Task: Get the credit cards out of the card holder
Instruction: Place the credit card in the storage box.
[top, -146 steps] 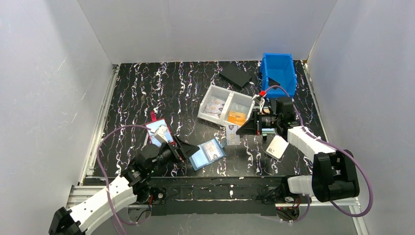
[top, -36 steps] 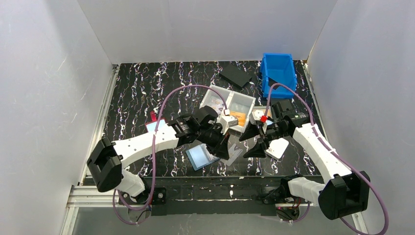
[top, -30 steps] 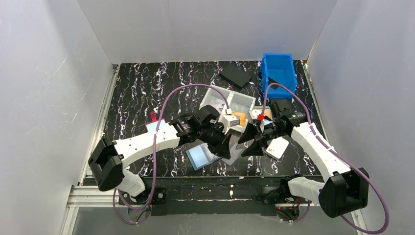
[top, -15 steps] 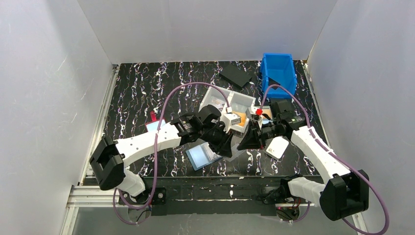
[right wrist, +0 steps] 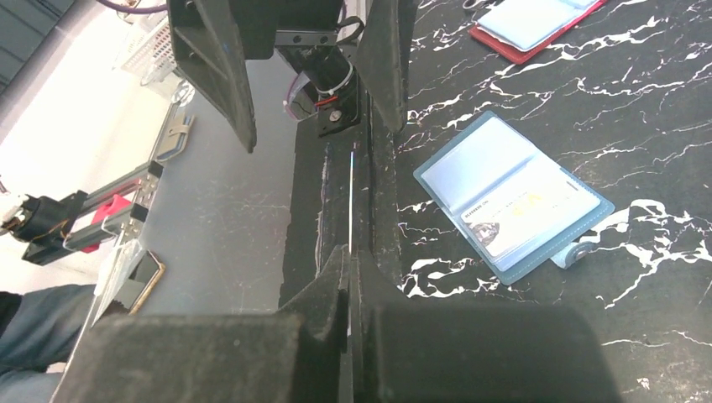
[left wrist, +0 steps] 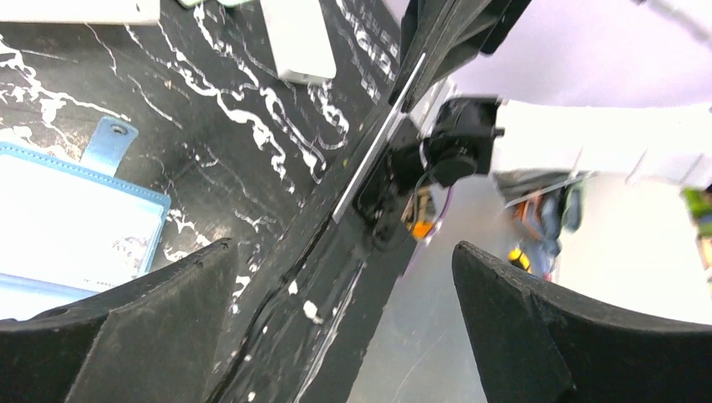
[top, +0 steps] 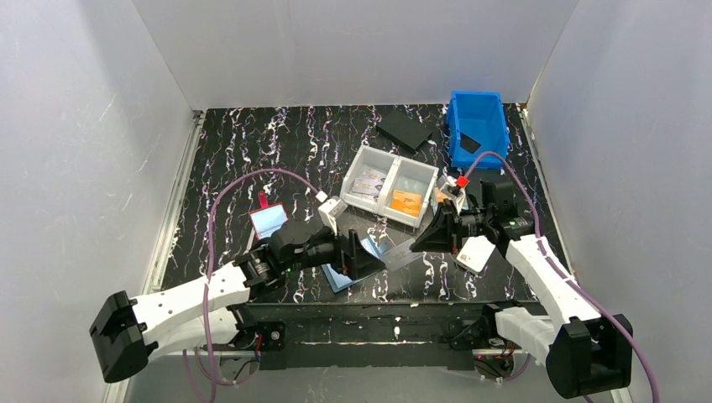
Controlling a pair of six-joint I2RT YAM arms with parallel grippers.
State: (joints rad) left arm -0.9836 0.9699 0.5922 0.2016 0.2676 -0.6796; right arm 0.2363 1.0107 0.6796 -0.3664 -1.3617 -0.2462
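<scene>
The light-blue card holder [right wrist: 512,197] lies open on the black mat, and a printed card [right wrist: 504,220] shows in one clear pocket. From the top, my left gripper [top: 363,256] hides most of the holder [top: 336,279]. That gripper stands open and empty high above the holder's right edge; its wrist view shows the holder [left wrist: 67,243] and the blue tab [left wrist: 109,138]. My right gripper [right wrist: 348,256] is shut on a thin credit card [right wrist: 350,197] seen edge-on. From the top, the card [top: 399,249] hangs between the two grippers, with the right gripper [top: 417,242] at its right end.
A red-edged holder [top: 269,222] lies at the left. A clear two-compartment tray [top: 357,161] with cards sits behind the grippers. A blue bin [top: 479,126] and a flat black piece [top: 403,130] are at the back right. A thick white box [top: 475,253] lies under the right arm.
My right gripper shut on the card. The left gripper then opened, let go of it and drew back toward the near left.
</scene>
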